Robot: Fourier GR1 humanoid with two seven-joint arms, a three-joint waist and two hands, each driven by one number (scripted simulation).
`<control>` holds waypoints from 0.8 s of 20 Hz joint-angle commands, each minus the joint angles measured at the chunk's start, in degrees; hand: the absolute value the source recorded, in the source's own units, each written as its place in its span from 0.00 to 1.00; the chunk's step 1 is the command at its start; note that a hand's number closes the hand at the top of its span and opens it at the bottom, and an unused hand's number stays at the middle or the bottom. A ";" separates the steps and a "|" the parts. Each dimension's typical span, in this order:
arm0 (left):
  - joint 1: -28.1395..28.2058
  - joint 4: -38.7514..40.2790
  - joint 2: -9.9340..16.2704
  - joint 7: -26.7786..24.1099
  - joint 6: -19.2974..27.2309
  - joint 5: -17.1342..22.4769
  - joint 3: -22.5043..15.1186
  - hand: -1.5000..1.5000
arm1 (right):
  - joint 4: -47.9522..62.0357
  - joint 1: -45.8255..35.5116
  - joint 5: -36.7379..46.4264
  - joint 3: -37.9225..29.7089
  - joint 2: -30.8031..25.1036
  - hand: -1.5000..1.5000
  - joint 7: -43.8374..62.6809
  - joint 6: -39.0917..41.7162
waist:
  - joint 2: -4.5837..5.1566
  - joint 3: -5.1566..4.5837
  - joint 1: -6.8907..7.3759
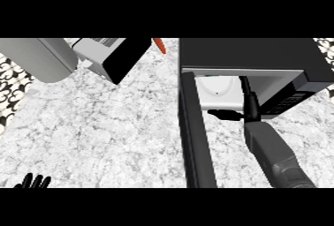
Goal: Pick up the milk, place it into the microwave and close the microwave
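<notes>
Milk (218, 88), white, sits inside the open microwave (261, 55) at the right of the marble counter (104, 132), deep in the cavity, hidden by the microwave's top. At the lower left edge, my left hand (34, 181) rests with its fingers up, straight and apart. At the upper left lies a grey rounded object (39, 57), and beside it a white-and-black appliance (108, 55) stands at an angle. An orange tip (160, 45) shows just right of that. The microwave's door (195, 132) stands swung out toward me, seen edge-on. My right forearm (277, 152) reaches up to the cavity's mouth, where my right hand (225, 114) shows dark. It is spread, not clamped on the milk.
</notes>
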 commanded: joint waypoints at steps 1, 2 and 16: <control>0.64 4.58 0.71 -4.63 -3.74 -0.76 -1.21 0.00 | -2.10 5.18 -1.18 0.20 1.20 0.00 -4.37 9.52 | -0.50 -0.09 -1.07; 1.37 -1.77 -1.05 0.30 -2.40 -1.58 -5.85 0.00 | -1.97 3.45 -1.30 0.21 0.51 0.00 -2.38 11.16 | -0.27 -0.01 -0.69; -7.39 0.90 -1.61 6.50 -2.34 -10.36 -14.55 0.00 | -26.00 27.13 -2.64 6.45 2.43 0.00 -2.93 21.30 | -0.79 -0.19 -2.91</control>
